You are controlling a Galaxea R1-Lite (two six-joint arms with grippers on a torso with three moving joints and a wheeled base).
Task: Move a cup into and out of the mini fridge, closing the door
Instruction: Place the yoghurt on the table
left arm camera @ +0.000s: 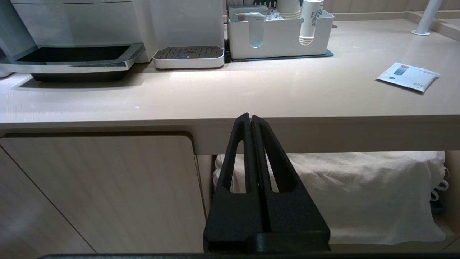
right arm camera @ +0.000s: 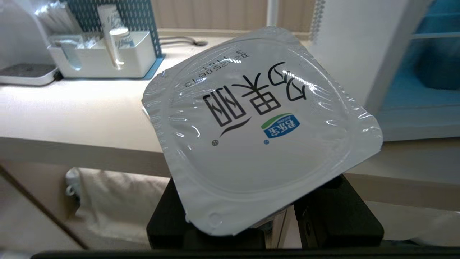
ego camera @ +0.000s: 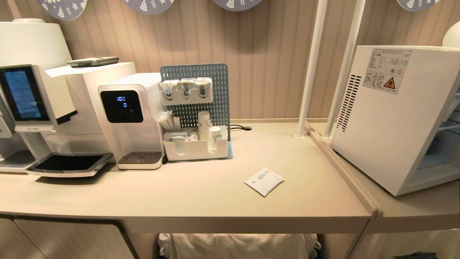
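Note:
The cup [right arm camera: 258, 129] fills the right wrist view, its square white foil lid with dark lettering and a blue logo facing the camera. My right gripper [right arm camera: 276, 216] is shut on it below the lid; only the black fingers [right arm camera: 334, 212] show, their tips hidden. It hangs in front of the counter edge, near the mini fridge [right arm camera: 345, 46]. In the head view the white mini fridge [ego camera: 391, 118] stands at the right with its front open and shelves showing at the picture's edge. The door is out of view. My left gripper [left arm camera: 250, 117] is shut and empty, parked below the counter's front edge.
A coffee machine [ego camera: 43, 100], a water dispenser [ego camera: 131, 118] and a white organiser [ego camera: 196, 151] with paper cups line the counter's back left. A flat sachet [ego camera: 264, 181] lies mid-counter. Two white poles [ego camera: 311, 68] and a raised seam [ego camera: 341, 169] separate the fridge's counter. Cloth [ego camera: 244, 246] hangs underneath.

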